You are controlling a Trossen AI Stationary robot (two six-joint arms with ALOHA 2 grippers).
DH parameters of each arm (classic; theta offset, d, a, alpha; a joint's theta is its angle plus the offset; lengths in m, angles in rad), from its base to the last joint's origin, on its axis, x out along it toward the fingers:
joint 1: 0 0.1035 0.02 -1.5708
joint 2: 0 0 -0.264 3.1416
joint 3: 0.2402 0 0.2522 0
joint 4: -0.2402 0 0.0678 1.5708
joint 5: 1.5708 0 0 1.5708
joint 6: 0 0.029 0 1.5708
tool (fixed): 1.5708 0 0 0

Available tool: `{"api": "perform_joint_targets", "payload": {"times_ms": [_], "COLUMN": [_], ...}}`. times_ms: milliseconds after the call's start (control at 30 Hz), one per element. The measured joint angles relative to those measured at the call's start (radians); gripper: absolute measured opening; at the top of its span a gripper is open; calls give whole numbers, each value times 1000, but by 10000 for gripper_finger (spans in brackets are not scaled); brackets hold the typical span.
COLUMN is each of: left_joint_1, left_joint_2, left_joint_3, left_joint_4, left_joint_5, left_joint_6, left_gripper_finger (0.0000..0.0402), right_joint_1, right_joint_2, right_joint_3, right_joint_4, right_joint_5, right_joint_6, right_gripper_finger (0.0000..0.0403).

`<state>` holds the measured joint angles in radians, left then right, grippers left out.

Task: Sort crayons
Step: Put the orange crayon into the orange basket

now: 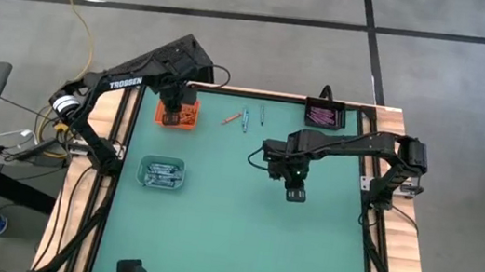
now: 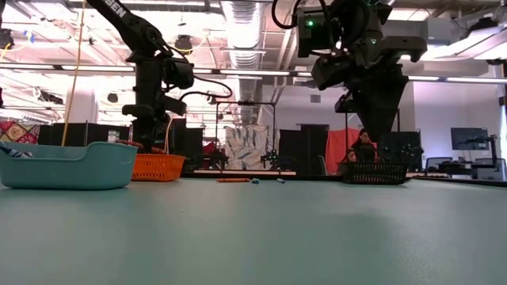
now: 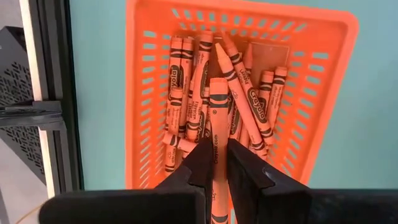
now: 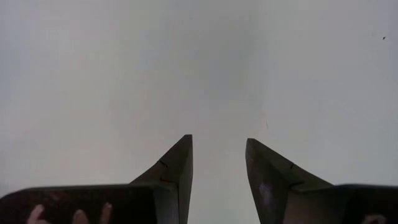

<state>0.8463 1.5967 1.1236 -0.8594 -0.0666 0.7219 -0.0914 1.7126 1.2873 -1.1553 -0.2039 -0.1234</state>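
Note:
My left gripper (image 3: pixel 216 155) hangs over the orange tray (image 1: pixel 186 121) at the mat's far left, shut on an orange crayon (image 3: pixel 217 118). Several more orange crayons (image 3: pixel 186 99) lie in that tray (image 3: pixel 143 74). Three loose crayons lie on the green mat farther right: an orange-red one (image 1: pixel 231 118), a blue one (image 1: pixel 245 118) and a grey-blue one (image 1: pixel 261 113). My right gripper (image 1: pixel 295 188) stands open above bare mat near the middle, with nothing between its fingers (image 4: pixel 180 168). My left gripper pinches the orange crayon's wrapped shaft (image 3: pixel 216 146) between its two fingers (image 3: pixel 200 163), coming from above and pointing down. The crayon's flat end (image 3: pixel 217 84) sticks out past the fingertips over the tray's crayons. Whether that end rests on them, I cannot tell.
A teal tray (image 1: pixel 162 173) with blue-grey crayons sits at the mat's left, nearer than the orange one. A black tray (image 1: pixel 325 116) with purple crayons stands at the far right. Wooden table edges frame the mat. A person sits in the room behind (image 2: pixel 363 146).

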Motion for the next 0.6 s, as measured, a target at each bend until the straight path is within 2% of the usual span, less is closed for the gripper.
{"api": "perform_joint_targets", "payload": {"times_ms": [600], "left_joint_1": [0], "left_joint_2": [0], "left_joint_3": [0], "left_joint_4": [6], "left_joint_5": [-1], "left_joint_6": [-10], "left_gripper_finger": [21], "right_joint_1": [0], "right_joint_2": [0], "right_joint_3": [0], "right_joint_4": [0], "right_joint_5": [0], "right_joint_6": [12], "right_gripper_finger": [140]}}
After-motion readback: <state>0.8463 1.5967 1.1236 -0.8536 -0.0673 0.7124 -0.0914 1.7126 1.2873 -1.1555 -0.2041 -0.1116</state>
